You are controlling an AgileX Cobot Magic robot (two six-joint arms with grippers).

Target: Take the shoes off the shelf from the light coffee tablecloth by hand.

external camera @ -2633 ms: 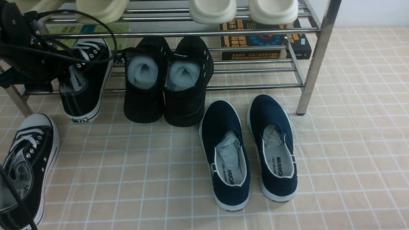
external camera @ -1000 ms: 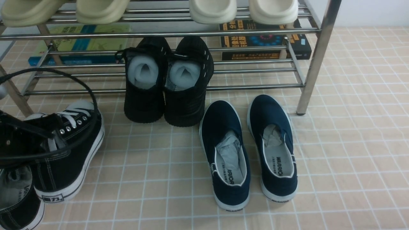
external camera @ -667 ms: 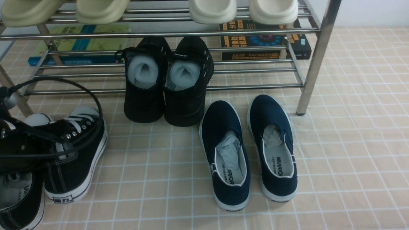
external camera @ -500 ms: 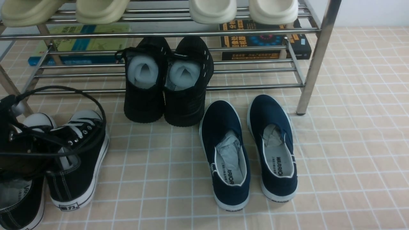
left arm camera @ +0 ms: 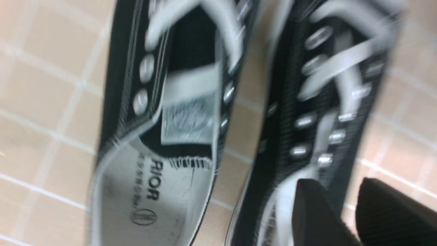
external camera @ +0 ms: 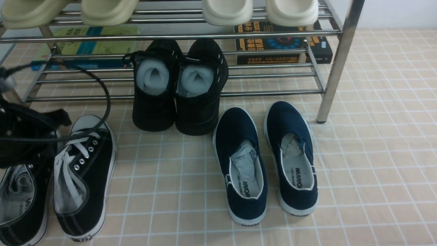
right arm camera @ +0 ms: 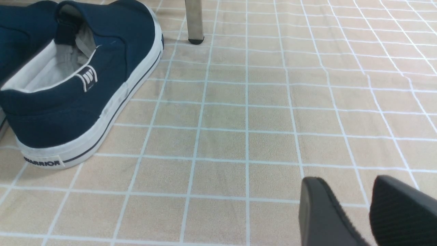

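— Far left first: where are the black canvas sneakers (external camera: 83, 177)?

— Both down on the tablecloth (external camera: 375, 164), side by side, toes toward the shelf (external camera: 336, 68); they lie in front of its left end, off its tubes; the outer one is cut by the frame edge and partly hidden by the left arm (external camera: 24, 143).

— And the left gripper (left arm camera: 338, 191)?

— Over the pair, near the laces; its wrist view (badly blurred) shows two dark fingers with a gap between them and nothing in that gap; whether a finger brushes a shoe I cannot tell; a black cable (external camera: 107, 92) loops above the arm.

— Next along?

— The black mesh shoes (external camera: 198, 109), pale stuffing inside, toes up on the lower tier, heels out past its front tube; just right of them the navy slip-ons (external camera: 239, 136) lie flat on the cloth, paper in each.

— On the shelf itself?

— Cream slippers (external camera: 227, 13) along the top tier; books (external camera: 280, 44) show through the tubes, though whether on the lower tier or beneath it I cannot tell.

— The right gripper (right arm camera: 341, 184)?

— Outside the front view; its own camera shows the fingers parted, holding nothing, over bare cloth near a slip-on's heel, a leg of the shelf beyond.
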